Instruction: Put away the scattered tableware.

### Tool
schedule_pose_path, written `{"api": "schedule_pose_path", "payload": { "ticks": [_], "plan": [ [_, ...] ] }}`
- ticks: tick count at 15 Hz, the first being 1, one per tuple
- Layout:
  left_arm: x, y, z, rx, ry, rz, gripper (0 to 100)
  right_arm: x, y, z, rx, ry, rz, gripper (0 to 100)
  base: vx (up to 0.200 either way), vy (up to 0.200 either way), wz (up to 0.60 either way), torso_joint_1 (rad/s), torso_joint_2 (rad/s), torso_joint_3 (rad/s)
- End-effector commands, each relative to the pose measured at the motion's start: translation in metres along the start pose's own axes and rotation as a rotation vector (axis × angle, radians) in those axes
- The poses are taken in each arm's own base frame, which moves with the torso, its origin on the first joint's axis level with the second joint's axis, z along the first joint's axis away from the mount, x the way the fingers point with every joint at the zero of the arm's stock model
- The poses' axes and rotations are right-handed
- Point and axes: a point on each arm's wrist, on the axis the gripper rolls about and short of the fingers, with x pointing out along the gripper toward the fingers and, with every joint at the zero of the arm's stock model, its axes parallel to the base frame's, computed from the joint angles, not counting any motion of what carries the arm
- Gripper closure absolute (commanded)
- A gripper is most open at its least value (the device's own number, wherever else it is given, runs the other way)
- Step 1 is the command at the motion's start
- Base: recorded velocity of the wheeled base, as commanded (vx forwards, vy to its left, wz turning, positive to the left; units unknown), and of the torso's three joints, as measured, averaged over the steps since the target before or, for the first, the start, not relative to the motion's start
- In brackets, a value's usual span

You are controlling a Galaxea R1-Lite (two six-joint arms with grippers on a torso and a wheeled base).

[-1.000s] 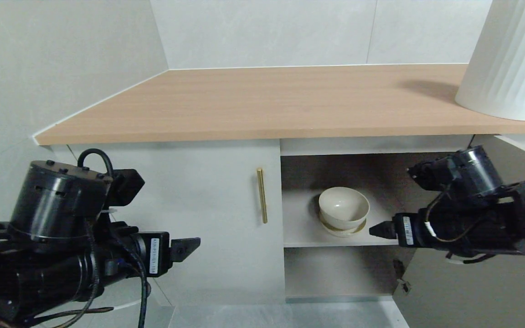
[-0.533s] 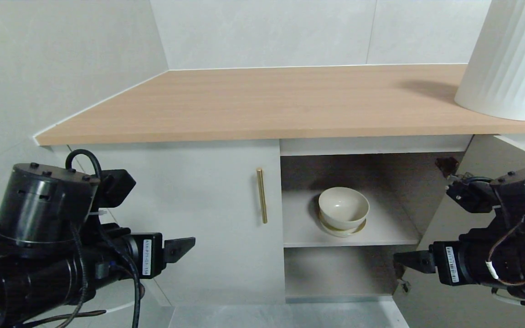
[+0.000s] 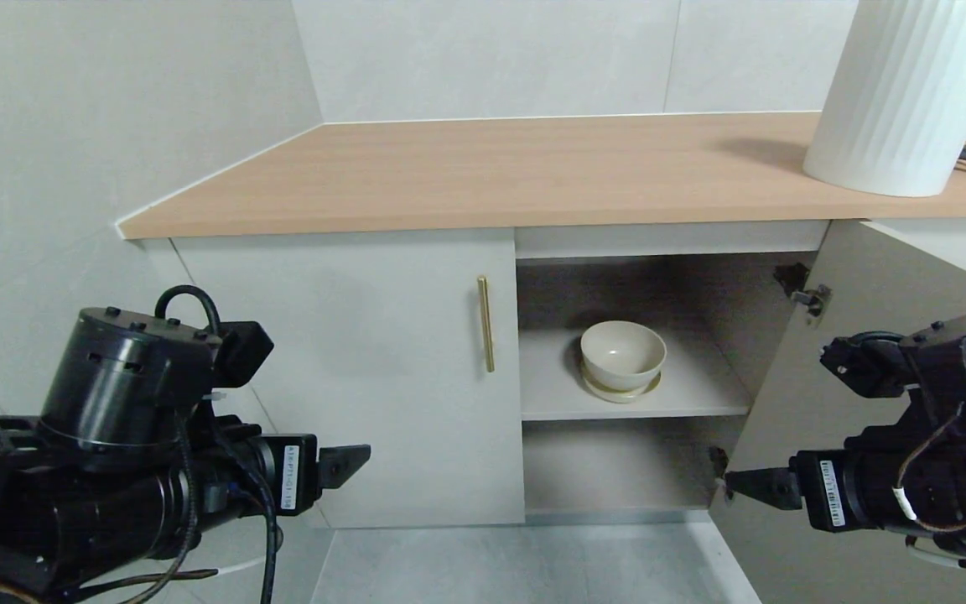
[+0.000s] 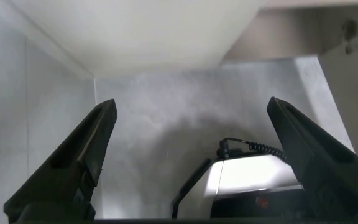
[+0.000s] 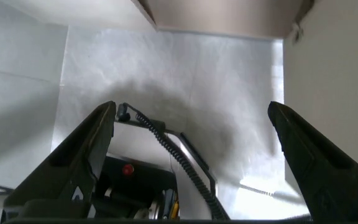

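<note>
- Cream glazed ceramic bowl (image 3: 622, 355): it stands upright on a shallow, pale round plate (image 3: 620, 391), on the upper shelf (image 3: 701, 394) of the open right-hand cupboard compartment, towards the left of that shelf.
- Handling, in my judgement: rigid, brittle and fairly light, with a smooth glaze that is likely to slip. If I have to lift it, I would pinch the rim with one finger inside and one outside. The plate beneath is separate and may shift or stay behind. The thin rim would chip on contact with the shelf edge.
- Status, in my judgement: this item looks stowed, and the compartment is not yet closed.
- Grey cupboard door (image 3: 869, 285) on the right stands swung wide open, with its hinge visible on the inner face.
- My right gripper (image 3: 751, 486) sits low, just beside the bottom edge of that open door. Its fingers are spread wide and hold nothing.
- My left gripper (image 3: 345, 464) hangs low in front of the closed grey left door (image 3: 349, 369), well apart from the bowl. Its jaws are parted and empty.
- Slim brass bar handle (image 3: 486, 324) is mounted upright at the closed door's inner edge.
- Light wooden countertop (image 3: 491, 172) runs above, with a white ribbed cylindrical vessel (image 3: 898, 92) at its right end.
</note>
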Motion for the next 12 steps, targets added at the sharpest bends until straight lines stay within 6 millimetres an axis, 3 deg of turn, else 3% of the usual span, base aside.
{"api": "schedule_pose_path", "payload": {
  "ticks": [1,12],
  "plan": [
    [0.0019,-0.0004,-0.0008,0.001,0.007,0.003,0,0.0018,0.0005,-0.0004,-0.002,0.006,-0.002,0,-0.2,0.0,0.0,-0.002,0.0,-0.002],
    [0.0021,-0.001,-0.0011,0.004,0.009,0.001,0,0.0046,0.0007,-0.0009,-0.003,0.016,-0.006,0,-0.2,0.0,0.0,0.002,0.0,0.002]
  ]
}}
